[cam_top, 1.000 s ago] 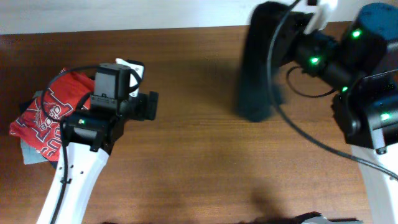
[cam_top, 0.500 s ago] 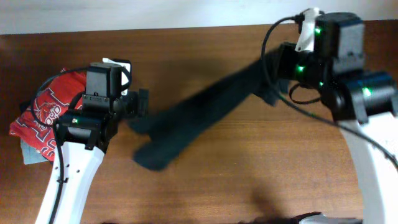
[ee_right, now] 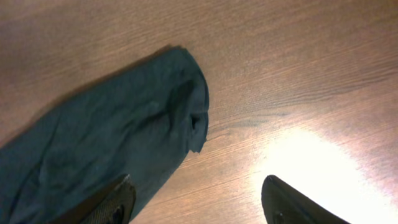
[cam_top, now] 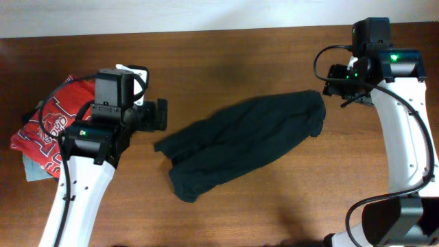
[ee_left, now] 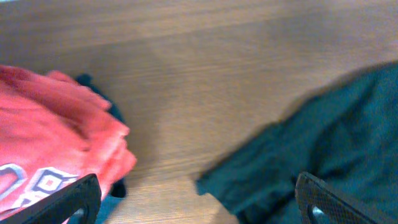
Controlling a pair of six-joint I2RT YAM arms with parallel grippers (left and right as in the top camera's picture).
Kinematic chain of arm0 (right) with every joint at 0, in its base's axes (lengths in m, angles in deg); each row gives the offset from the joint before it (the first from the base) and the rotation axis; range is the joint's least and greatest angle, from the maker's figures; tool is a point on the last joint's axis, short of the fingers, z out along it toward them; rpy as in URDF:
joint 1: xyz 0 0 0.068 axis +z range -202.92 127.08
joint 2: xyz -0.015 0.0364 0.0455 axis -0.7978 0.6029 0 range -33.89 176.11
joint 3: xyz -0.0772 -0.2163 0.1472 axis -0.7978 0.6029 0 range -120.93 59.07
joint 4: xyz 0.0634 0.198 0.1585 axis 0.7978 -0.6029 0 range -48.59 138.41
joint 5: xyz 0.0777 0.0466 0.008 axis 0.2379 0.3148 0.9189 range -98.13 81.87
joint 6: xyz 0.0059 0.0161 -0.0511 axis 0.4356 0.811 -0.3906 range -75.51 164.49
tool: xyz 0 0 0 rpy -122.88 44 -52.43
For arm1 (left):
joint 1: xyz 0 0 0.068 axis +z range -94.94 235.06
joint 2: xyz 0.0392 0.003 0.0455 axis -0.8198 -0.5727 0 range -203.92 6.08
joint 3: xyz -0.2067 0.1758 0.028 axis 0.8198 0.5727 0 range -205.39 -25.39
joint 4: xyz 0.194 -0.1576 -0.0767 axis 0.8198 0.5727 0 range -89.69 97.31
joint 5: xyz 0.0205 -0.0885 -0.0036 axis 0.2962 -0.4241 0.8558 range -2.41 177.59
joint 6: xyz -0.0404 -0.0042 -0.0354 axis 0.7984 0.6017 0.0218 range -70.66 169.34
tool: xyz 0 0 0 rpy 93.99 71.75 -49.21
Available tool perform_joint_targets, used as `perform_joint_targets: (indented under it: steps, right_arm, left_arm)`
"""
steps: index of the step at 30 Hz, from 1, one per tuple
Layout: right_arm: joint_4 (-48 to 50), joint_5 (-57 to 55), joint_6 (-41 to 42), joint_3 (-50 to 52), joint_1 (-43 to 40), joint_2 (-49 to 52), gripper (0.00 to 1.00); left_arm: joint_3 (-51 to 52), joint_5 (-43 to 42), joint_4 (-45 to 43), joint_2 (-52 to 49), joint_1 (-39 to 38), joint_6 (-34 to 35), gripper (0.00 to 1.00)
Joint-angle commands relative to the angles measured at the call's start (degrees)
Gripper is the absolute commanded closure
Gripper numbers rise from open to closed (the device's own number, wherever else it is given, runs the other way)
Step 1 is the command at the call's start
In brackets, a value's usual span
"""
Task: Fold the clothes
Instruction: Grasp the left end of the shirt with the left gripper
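Black jaws of the right gripper (ee_right: pixel 199 198), item one: spread wide, with only bare wood and a patch of glare between them, pinching nothing. Ahead of them and to the left lies one rounded end of the clothes (ee_right: pixel 112 124), a plain dark garment, near the fingertips but apart from them. Item two, the left gripper (ee_left: pixel 199 198): jaws also fully spread and empty, aimed at the opposite end of the same garment, whose ragged edge sits just beyond and toward the right-hand finger. I judge the cloth lies in a loose diagonal band between the two sets of jaws so that each arm can take an end and spread it flat. It is rumpled and no fold is made yet. Item three, beside and behind the left jaws: a red shirt (cam_top: pixel 48 127) with white lettering, heaped over a grey garment (cam_top: pixel 31 169), apparently parked clear of the working stretch of the table (cam_top: pixel 226 62). Not determinable: collar, sleeves or hem of the dark garment, or whether it lies doubled on itself. The left wrist view is blurred and crops the cloth at its right edge. The grey piece shows only as a corner under the red one.
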Motion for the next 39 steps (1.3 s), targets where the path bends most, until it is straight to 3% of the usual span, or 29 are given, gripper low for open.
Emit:
perform_joint_targets:
  steps: [1,18,21,26,34,36,37,38,39]
  right_arm:
    - [-0.72,1.29,-0.31,-0.63,0.26,-1.22,0.28]
    - [-1.53,2.03,-0.28,-0.63,0.24,-1.22,0.25]
    - [-1.53,2.01,-0.28,-0.63,0.26,-1.22,0.25]
    - [-1.64,2.01,-0.28,-0.63,0.24,-1.22,0.25]
    - [-1.73,2.01,-0.26,-0.63,0.26,-1.22,0.25]
    - [-1.73,2.01,-0.26,-0.63,0.24,-1.22,0.25]
    - [-1.73,2.01,-0.26,-0.63,0.24,-1.22,0.25]
    - [-1.73,2.01,-0.26,-0.63,0.24,-1.22,0.25]
    - [-1.73,2.01,-0.26,-0.63,0.24,-1.22,0.25]
  left_arm:
    - [-0.11,-7.43,0.79,-2.6,0.15,0.57,0.0]
    - [1.81,-9.84,0.11,-31.21,0.11,-0.79,0.02]
    - [1.81,-9.84,-0.98,-34.23,0.11,-1.03,0.11]
    - [1.81,-9.81,-3.28,-37.99,0.11,-2.08,0.38]
    - [1.81,-9.84,-4.81,-41.05,0.11,-3.61,0.61]
    - [1.81,-9.84,-5.57,-41.48,0.11,-3.67,0.75]
    - [1.75,-9.84,-5.9,-41.48,0.11,-4.02,0.93]
    - [1.4,-9.81,-5.92,-41.42,0.11,-4.5,1.0]
    - [0.61,-9.79,-5.7,-41.33,0.13,-5.03,1.0]
